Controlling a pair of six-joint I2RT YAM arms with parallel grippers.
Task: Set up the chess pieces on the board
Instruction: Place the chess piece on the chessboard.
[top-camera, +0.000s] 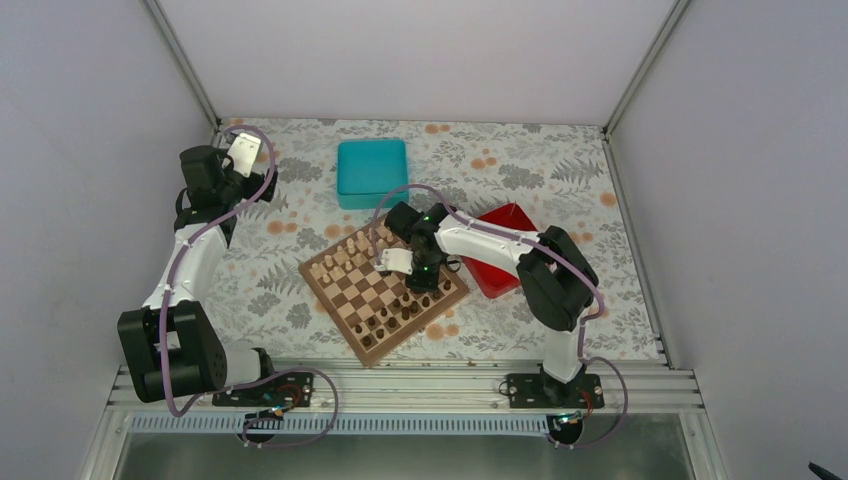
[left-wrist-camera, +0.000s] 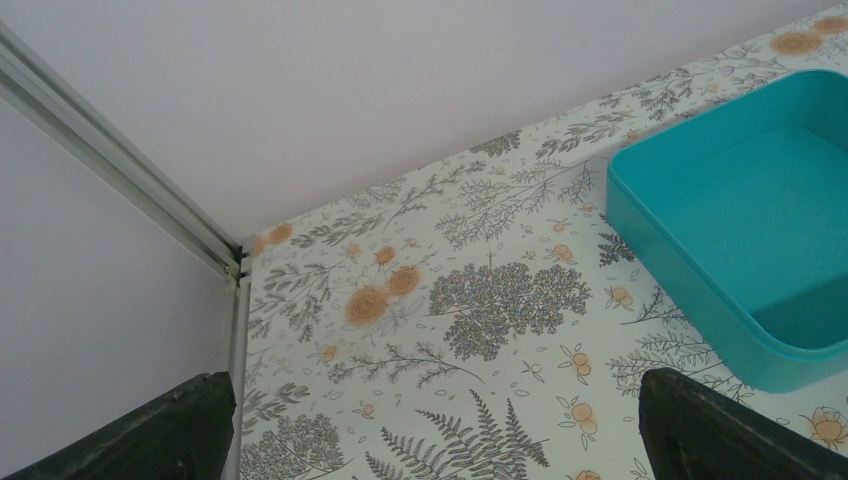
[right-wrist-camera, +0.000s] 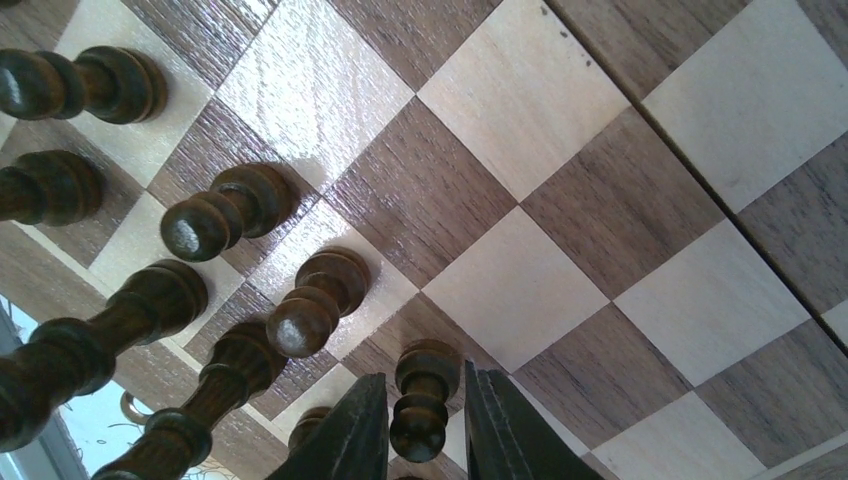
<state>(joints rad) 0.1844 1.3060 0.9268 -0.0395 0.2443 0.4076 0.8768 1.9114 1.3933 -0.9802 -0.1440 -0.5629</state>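
Note:
The board (top-camera: 352, 295) lies tilted at the table's middle, with dark chess pieces (top-camera: 400, 315) along its near-right side and pale pieces (top-camera: 345, 255) along the far-left side. In the right wrist view several dark pieces (right-wrist-camera: 230, 210) stand in rows on the board (right-wrist-camera: 520, 290). My right gripper (right-wrist-camera: 425, 430) straddles one upright dark pawn (right-wrist-camera: 423, 400) standing on its square; a thin gap shows on each side of it, so the jaws are open. My left gripper (left-wrist-camera: 430, 430) hangs wide open over the floral cloth at the far left (top-camera: 245, 150), holding nothing.
A teal box (top-camera: 372, 172) (left-wrist-camera: 740, 230) sits behind the board. A red tray (top-camera: 505, 250) lies right of the board, partly under my right arm. Enclosure walls ring the table, and a corner post (left-wrist-camera: 120, 180) stands near my left gripper.

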